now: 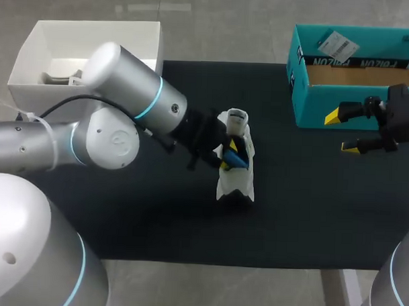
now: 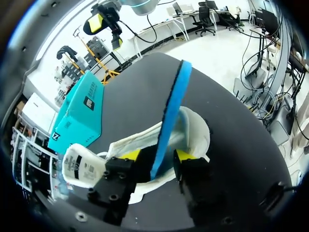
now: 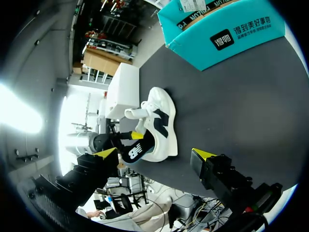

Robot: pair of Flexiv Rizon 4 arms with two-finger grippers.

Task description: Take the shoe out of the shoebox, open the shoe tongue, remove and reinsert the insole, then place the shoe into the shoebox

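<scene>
A white shoe stands on the black mat, toe toward the back edge; it shows with a dark logo in the right wrist view. A blue insole sticks up out of its opening, seen also in the head view. My left gripper is at the shoe's opening. Its fingers are open on either side of the insole, with a gap on one side. The teal shoebox sits open at the back right. My right gripper hangs open in front of it, holding nothing.
A white box with grey items inside stands at the back left corner. The black mat covers the table's middle. My left arm lies across the mat's left half.
</scene>
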